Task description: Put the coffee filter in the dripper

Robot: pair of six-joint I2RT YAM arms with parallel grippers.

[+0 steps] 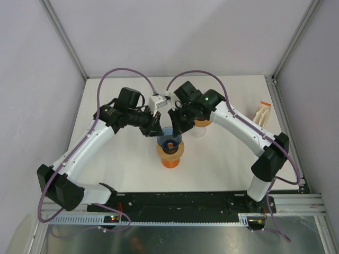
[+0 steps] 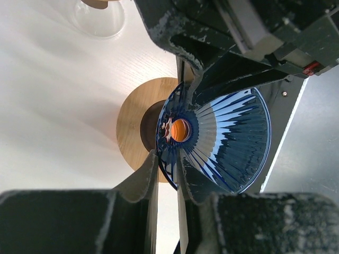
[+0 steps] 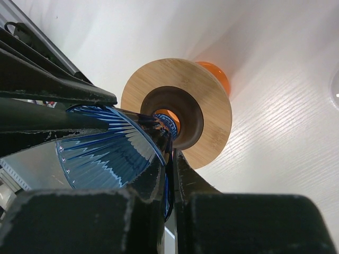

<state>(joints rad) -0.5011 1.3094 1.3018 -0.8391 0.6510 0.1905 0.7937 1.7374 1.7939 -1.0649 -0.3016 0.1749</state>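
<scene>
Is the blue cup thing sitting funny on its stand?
No. The blue dripper sits level in the hole of the wooden ring. The left gripper and right gripper both pinch its rim. No filter is inside.

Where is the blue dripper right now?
Top view, mid-table: the blue dripper is pinched by the left gripper and right gripper, over the wooden ring stand.

White table [image 1: 222,159] with an orange stand [image 1: 170,162], a clear glass vessel [image 1: 198,130], a tan object [image 1: 263,112] at its right edge
</scene>
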